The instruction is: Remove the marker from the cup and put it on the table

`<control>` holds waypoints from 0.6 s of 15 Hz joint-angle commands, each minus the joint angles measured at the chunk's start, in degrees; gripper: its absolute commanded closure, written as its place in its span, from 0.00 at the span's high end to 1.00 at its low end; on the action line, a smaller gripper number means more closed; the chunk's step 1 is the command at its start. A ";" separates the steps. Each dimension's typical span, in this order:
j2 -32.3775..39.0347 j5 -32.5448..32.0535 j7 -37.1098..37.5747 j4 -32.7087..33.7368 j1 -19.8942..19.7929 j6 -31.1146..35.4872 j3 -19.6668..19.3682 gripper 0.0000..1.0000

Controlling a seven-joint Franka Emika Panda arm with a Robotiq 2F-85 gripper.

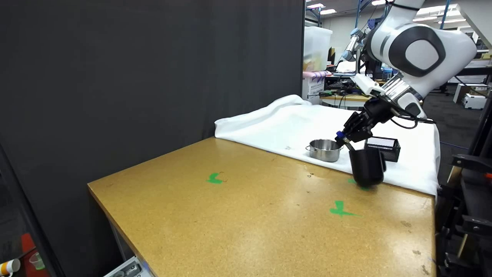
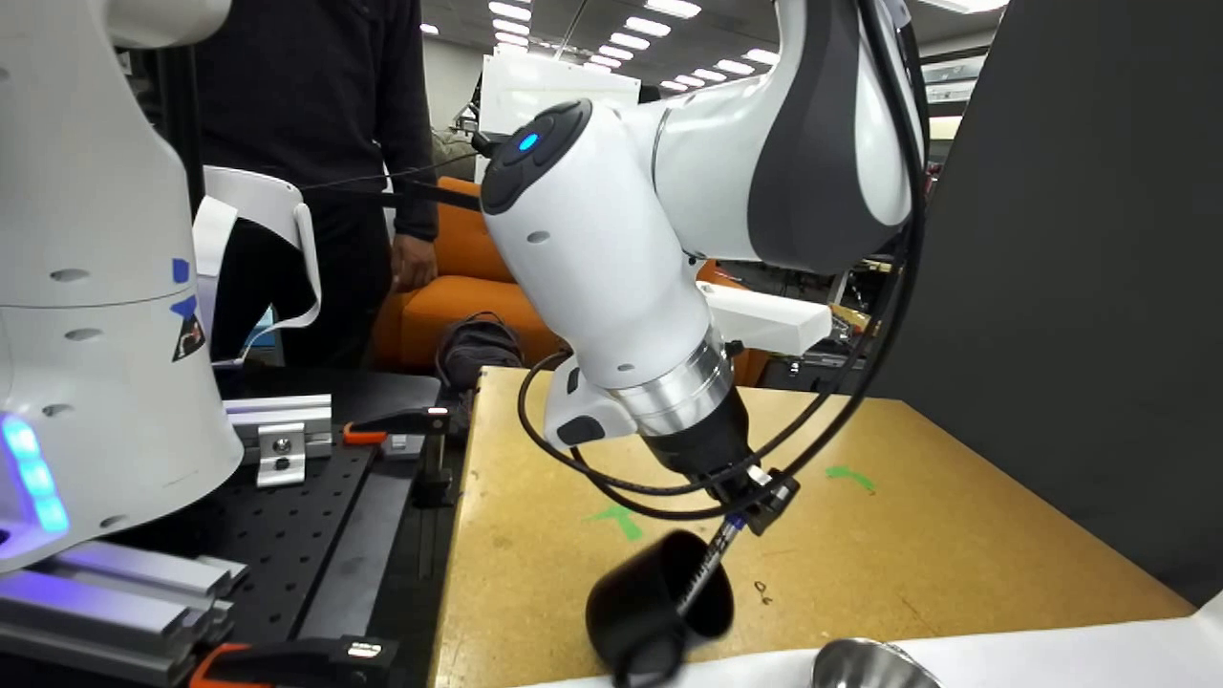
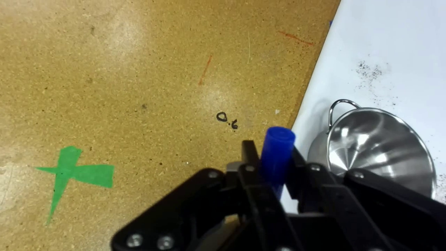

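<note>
My gripper [image 1: 344, 135] is shut on the blue-capped end of the marker [image 2: 707, 570]. In the wrist view the blue cap [image 3: 277, 150] stands between the two fingertips [image 3: 271, 151]. In an exterior view the marker's lower part runs down into the black cup [image 2: 626, 607], and its far end is hidden inside. The cup also shows in an exterior view [image 1: 367, 169]. It is tilted and a little blurred, with its handle on one side. I cannot tell whether it touches the tan table [image 1: 250, 215]. In the wrist view I cannot make out the cup.
A shiny metal bowl [image 1: 324, 151] stands on the white cloth [image 1: 276, 119] beside the gripper; it is also in the wrist view [image 3: 379, 146]. A black box [image 1: 389, 150] stands behind the cup. Green tape marks [image 1: 340, 208] lie on the table. A dark panel [image 1: 153, 77] borders it.
</note>
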 commanded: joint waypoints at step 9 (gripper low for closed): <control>-2.34 8.19 -9.85 -1.52 2.47 1.14 -1.87 0.05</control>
